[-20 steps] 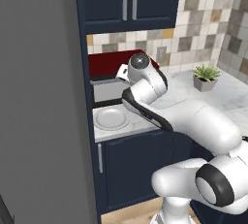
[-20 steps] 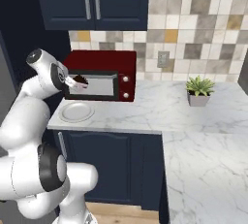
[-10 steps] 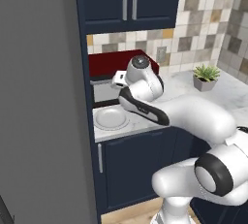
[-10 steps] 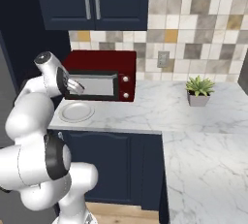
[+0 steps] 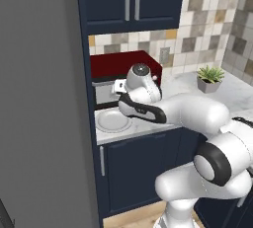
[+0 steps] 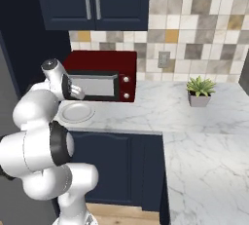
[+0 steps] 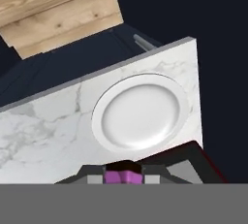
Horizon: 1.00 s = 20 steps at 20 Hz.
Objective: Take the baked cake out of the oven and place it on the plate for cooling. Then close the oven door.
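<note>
My gripper (image 5: 118,86) hovers over the back of the counter, just above the white round plate (image 5: 112,121), and is shut on the cake. In the hand view the cake (image 7: 123,173) is a small dark lump with a pink-purple band, held at the bottom edge between the finger tips. The plate (image 7: 140,112) lies bare right below it, close to the counter's end. From the right base view the gripper (image 6: 77,92) hangs in front of the red appliance, above the plate (image 6: 76,112). The oven and the oven door are out of view.
A red countertop microwave (image 6: 104,75) with a grey door stands right behind the plate. A tall grey panel (image 5: 44,103) walls off the counter's left end. A potted plant (image 6: 199,92) sits far right on the marble counter (image 6: 160,117). Dark cabinets (image 5: 131,0) hang overhead.
The hand with the cake has sunk a little toward the plate and the elbow has swung. The jaws have stayed shut.
</note>
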Motion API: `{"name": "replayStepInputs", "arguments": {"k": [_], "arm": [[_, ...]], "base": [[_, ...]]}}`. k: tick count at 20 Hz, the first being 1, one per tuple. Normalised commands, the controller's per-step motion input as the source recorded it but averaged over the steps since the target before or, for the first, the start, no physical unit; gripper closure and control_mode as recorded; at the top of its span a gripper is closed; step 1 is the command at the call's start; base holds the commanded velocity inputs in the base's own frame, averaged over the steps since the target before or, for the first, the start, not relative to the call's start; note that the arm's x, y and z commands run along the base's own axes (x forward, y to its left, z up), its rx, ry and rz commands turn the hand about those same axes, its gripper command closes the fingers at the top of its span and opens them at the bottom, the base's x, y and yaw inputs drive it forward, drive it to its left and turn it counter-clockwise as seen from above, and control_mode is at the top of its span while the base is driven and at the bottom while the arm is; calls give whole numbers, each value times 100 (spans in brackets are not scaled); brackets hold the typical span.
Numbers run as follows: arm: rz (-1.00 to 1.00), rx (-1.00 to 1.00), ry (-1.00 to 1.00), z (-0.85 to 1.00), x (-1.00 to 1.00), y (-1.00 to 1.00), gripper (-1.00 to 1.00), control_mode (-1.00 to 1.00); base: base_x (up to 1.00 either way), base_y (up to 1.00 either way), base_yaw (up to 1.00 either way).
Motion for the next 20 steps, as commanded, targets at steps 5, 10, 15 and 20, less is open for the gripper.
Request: {"name": "replayStepInputs", "arguments": {"k": [5,10,15,20], "arm": [[8,0,10,-34,27,20,100,-100],[6,0,7,-29,24,20,100,-100],[5,0,13,-34,31,14,100,-100],[4,0,8,-43,26,8,100,-100]], "base": [[0,0,0],[0,0,0],[0,0,0],[0,0,0]]}}
